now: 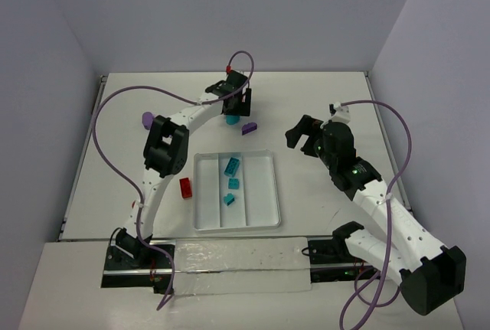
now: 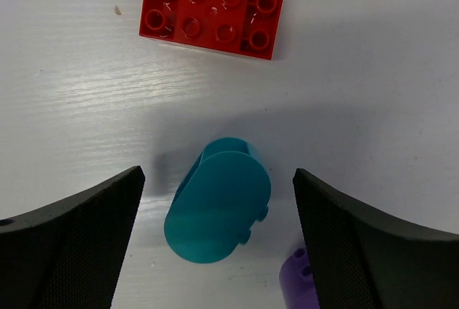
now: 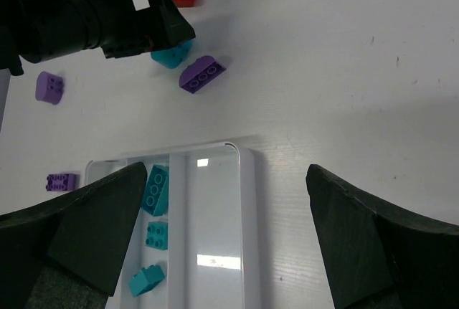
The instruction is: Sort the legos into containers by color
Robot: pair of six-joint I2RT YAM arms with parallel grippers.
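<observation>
My left gripper (image 1: 233, 109) is open and low over the far table, its fingers either side of a rounded teal lego (image 2: 219, 208), not touching it. A red lego (image 2: 211, 11) lies just beyond, and a purple lego (image 2: 300, 287) sits by the right finger. The white tray (image 1: 269, 192) holds three teal legos (image 1: 231, 166) in its middle compartment. Its outer two compartments look bare. My right gripper (image 1: 300, 131) is open and empty, above the table right of the tray's far corner (image 3: 244, 153).
A second red lego (image 1: 186, 187) lies left of the tray. A rounded purple lego (image 1: 148, 119) sits at the far left. Another purple lego (image 3: 60, 181) lies beside the tray's left side, under the left arm. Cables arc over both arms.
</observation>
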